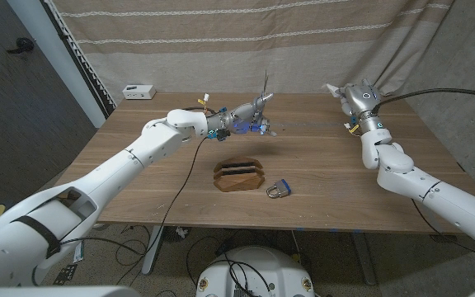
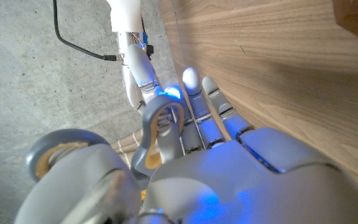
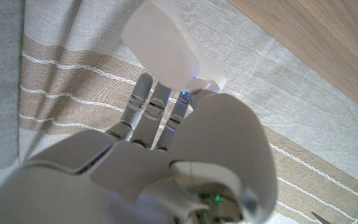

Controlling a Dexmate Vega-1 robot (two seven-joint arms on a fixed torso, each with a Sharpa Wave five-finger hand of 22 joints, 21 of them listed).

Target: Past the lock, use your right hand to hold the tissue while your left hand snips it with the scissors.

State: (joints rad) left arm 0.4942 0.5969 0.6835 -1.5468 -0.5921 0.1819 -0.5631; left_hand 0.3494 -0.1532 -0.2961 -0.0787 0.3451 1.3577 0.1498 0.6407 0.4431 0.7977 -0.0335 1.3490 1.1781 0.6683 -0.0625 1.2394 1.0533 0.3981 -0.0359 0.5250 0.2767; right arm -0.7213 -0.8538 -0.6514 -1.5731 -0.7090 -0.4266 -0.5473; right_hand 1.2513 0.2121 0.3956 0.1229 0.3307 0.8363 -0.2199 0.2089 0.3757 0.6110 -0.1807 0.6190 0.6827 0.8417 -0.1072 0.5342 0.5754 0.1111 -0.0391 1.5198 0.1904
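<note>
Showing the head view: the left hand grasps the scissors, blades up, above the table beyond the wooden holder and padlock; the right hand is raised far right. Left wrist view: grey scissor handles sit in the fingers. Right wrist view: the right hand pinches white tissue.

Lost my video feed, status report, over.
Left hand holds scissors aloft. Right hand holds tissue, well apart from scissors. Lock and wooden holder sit nearer, not between.
</note>
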